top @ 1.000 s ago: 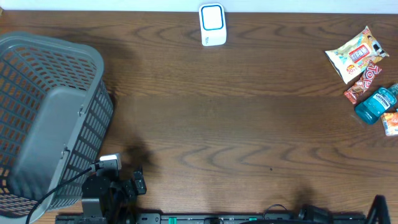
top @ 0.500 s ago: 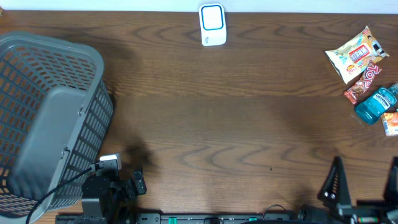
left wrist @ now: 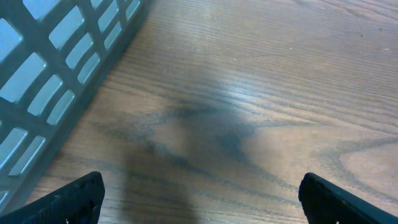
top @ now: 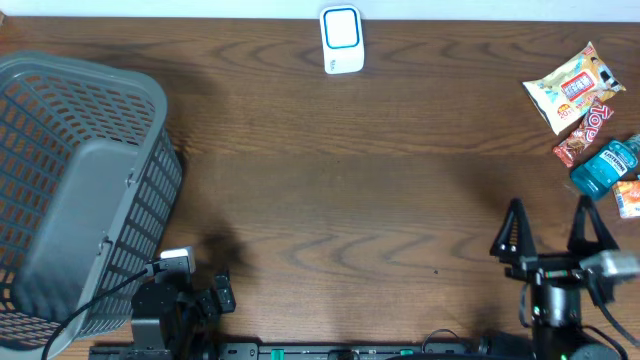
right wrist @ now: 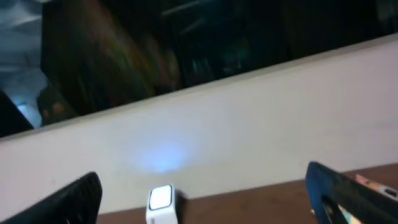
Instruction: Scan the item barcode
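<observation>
The right fingers stand wide and empty over the near right of the bench, their camera catching a blurred wall and the top of the white scanner, cut off below. The left fingers, also wide and empty, show only their tips beside the grey basket. The items lie far right: snack bag, candy bar, blue bottle and an orange pack clipped by the frame edge.

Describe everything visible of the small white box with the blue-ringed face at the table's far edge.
The small white rounded plastic-looking box has a blue ring framing a pale face. It stands on the dark wood-grain table at the middle of the far edge, touching nothing else. The right wrist view shows it blurred.
</observation>
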